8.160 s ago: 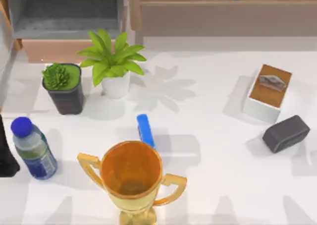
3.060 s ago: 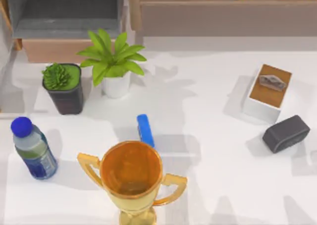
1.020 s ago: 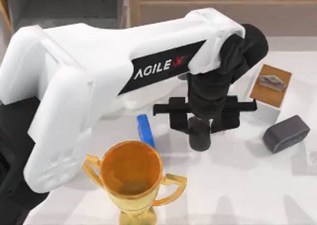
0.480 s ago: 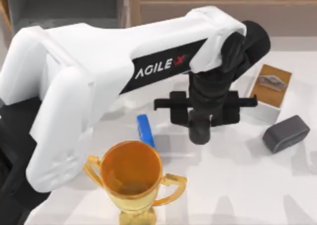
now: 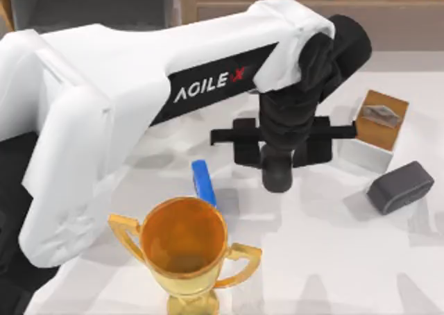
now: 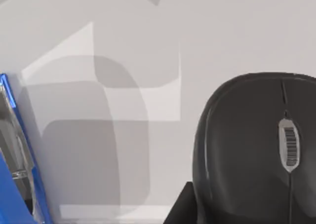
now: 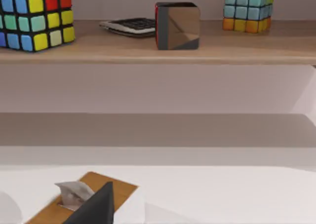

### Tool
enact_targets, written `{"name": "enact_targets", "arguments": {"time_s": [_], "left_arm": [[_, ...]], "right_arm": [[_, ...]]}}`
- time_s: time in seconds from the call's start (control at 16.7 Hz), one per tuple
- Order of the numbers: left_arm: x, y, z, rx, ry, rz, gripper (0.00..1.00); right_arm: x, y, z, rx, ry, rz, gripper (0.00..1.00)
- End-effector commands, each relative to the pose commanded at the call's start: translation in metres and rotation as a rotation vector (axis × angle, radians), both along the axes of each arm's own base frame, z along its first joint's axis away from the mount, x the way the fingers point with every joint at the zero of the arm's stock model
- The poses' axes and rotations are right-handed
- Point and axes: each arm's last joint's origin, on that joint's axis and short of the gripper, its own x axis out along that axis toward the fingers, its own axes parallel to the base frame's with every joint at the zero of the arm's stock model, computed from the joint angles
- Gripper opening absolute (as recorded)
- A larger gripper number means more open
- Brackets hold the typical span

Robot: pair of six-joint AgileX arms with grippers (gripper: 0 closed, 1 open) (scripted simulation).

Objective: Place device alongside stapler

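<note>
The dark grey rounded device [image 5: 400, 187] is held in the left pincer above the surface, just right of the narrow blue stapler [image 5: 203, 182] lying flat near its middle.

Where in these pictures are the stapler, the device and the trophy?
stapler [image 5: 202, 181]: top view, middle of its blue bar.
device [image 5: 401, 188]: left wrist view, its dark grey upper face.
trophy [image 5: 183, 236]: top view, inside its gold cup.

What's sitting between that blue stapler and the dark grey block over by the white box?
In the top view, the left pincer hangs between the stapler and the dark grey block; the table there is otherwise bare.
</note>
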Motion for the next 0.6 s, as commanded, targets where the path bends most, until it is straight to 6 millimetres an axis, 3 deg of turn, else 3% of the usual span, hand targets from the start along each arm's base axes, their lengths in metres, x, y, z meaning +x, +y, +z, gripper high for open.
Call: {"name": "enact_targets", "arguments": {"time_s": [0.42,0.6], "left_arm": [[-0.01,-0.009,-0.03,0.018,0.072,-0.004,0.0],[-0.01,-0.009,-0.032,0.021,0.076,-0.004,0.0]], "right_arm": [[0.0,0.0,0.0,0.0,0.0,0.0,1.0],[0.0,0.0,0.0,0.0,0.0,0.0,1.0]]}}
